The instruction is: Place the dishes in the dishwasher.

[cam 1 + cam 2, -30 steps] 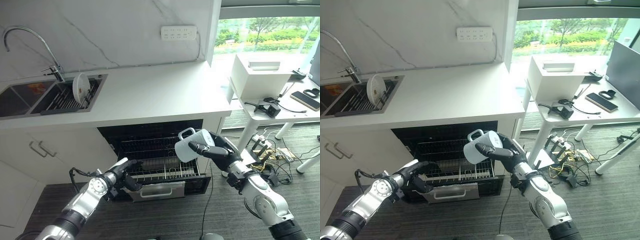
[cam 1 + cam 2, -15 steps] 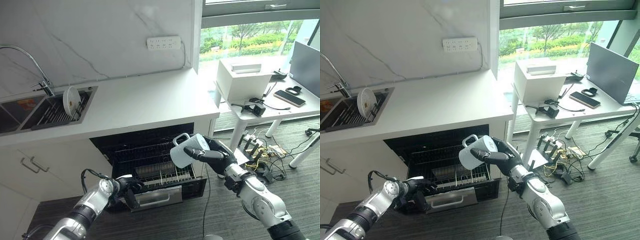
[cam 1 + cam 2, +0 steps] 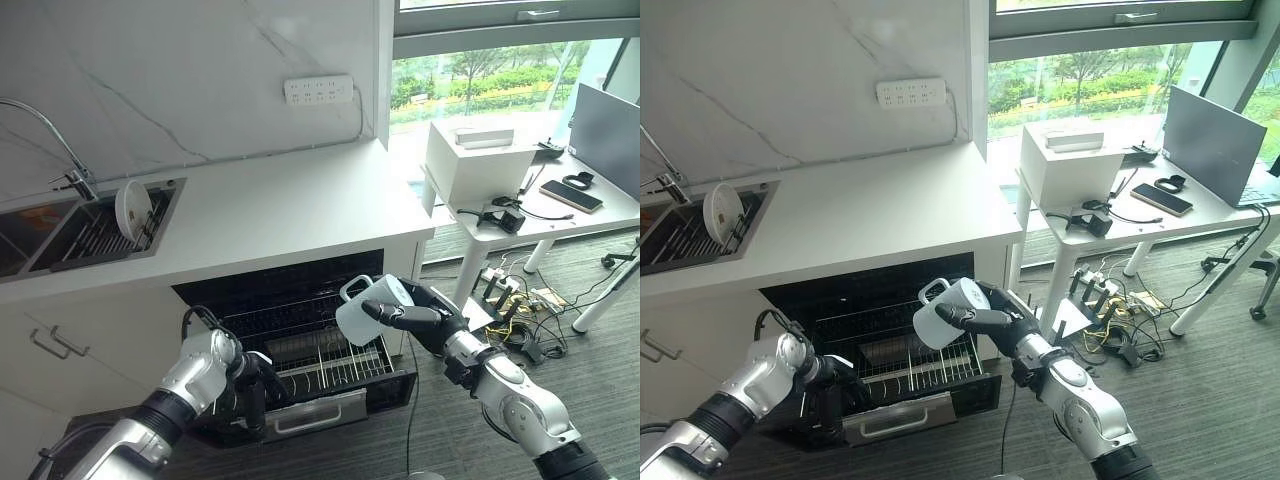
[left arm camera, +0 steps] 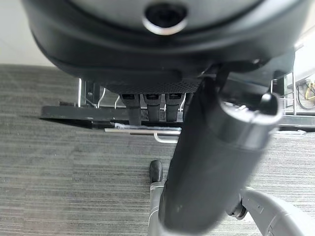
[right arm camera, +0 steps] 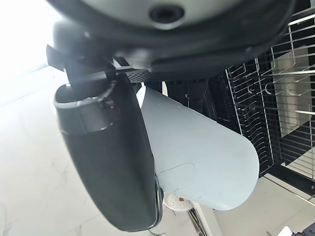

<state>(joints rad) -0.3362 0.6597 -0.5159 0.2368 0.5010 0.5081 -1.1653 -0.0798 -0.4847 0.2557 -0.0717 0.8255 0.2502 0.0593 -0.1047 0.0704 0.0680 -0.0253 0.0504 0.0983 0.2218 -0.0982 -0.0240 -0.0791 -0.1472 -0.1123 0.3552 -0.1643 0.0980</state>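
The right hand is gripping a white mug above the pulled-out dishwasher rack; the left hand, fingers spread, is moving at the rack's front edge; next, lowering the mug onto the tines

Right robot hand: raised at mid-height on a bent arm, fingers and thumb curled around a white mug. Left robot hand: held low on an extended arm, fingers spread and pointing downward.
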